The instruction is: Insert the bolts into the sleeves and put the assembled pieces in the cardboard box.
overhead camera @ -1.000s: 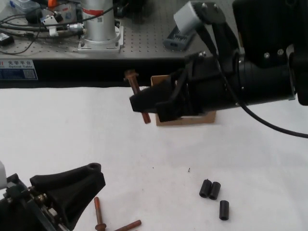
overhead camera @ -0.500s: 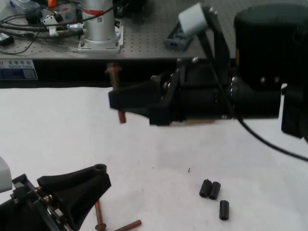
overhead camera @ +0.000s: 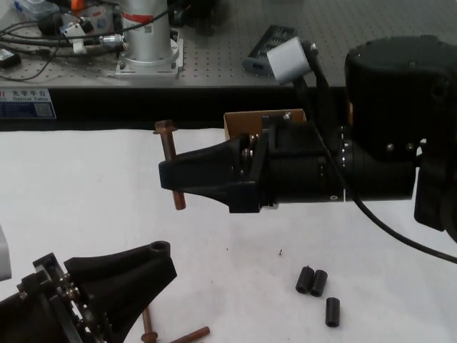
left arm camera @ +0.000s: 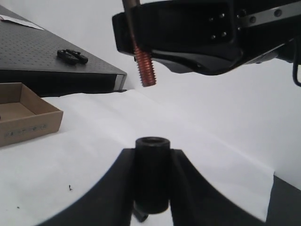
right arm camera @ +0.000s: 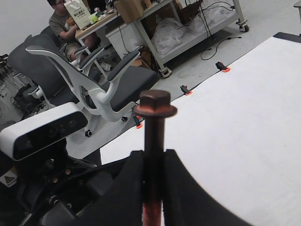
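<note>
The right gripper (overhead camera: pixel 173 177) has its two black fingers pinched on the shank of a copper-coloured metal bolt with a flanged hex head (overhead camera: pixel 170 151). The bolt stands upright, head on top, its threaded end hanging below the fingers. The left gripper (left arm camera: pixel 152 154) is pressed against both sides of a short black cylindrical sleeve (left arm camera: pixel 152 181), held upright with its open bore facing up. In the left wrist view the bolt's threaded tip hangs above the sleeve's mouth, apart from it and not yet entered.

Farther out, on the white cloth (overhead camera: pixel 86 193) that covers the bench, a brown open-topped cardboard box (overhead camera: pixel 239 125) sits behind the right arm, partly hidden by it. Two loose black sleeves (overhead camera: pixel 312 281) lie touching each other on the cloth, with a third loose sleeve (overhead camera: pixel 332 311) just beside them. Two loose copper bolts (overhead camera: pixel 148 323) lie at the near edge, just beside the left gripper.
</note>
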Robot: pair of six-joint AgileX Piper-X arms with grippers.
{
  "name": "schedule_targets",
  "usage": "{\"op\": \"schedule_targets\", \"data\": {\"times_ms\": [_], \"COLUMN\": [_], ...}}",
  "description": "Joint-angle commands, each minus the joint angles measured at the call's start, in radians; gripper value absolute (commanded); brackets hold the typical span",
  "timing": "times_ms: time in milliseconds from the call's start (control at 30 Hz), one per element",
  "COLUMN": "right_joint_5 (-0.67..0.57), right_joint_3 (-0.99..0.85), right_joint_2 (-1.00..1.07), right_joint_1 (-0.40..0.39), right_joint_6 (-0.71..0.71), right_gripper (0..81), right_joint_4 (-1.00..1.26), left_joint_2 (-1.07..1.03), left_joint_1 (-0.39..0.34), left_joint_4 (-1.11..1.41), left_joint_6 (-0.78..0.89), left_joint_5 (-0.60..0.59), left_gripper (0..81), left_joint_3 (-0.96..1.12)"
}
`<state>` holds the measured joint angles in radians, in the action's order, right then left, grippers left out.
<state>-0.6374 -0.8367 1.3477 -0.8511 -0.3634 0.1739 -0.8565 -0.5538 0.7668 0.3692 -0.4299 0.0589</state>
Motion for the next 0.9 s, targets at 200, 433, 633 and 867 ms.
{"op": "schedule_targets", "data": {"times_ms": [200, 433, 633, 867], "right_joint_5": [-0.030, -0.020, -0.024, -0.024], "right_joint_3": [-0.002, -0.002, -0.002, -0.002], "right_joint_2": [-0.009, -0.009, -0.009, -0.009], "right_joint_1": [-0.014, -0.056, -0.059, -0.059], "right_joint_6": [-0.011, -0.011, -0.011, -0.011], "right_gripper": [3.2, 3.2, 3.2, 3.2], "right_joint_4": [0.032, 0.042, 0.037, 0.034], "left_joint_2": [0.000, 0.000, 0.000, 0.000], "left_joint_1": [0.000, 0.000, -0.001, -0.001], "left_joint_4": [0.054, 0.059, 0.079, 0.149], "left_joint_6": [0.057, 0.075, 0.112, 0.126], "left_joint_5": [-0.010, -0.024, -0.040, -0.039], "left_gripper": [7.3, 7.3, 7.3, 7.3], "left_joint_3": [0.009, 0.009, 0.009, 0.009]}}
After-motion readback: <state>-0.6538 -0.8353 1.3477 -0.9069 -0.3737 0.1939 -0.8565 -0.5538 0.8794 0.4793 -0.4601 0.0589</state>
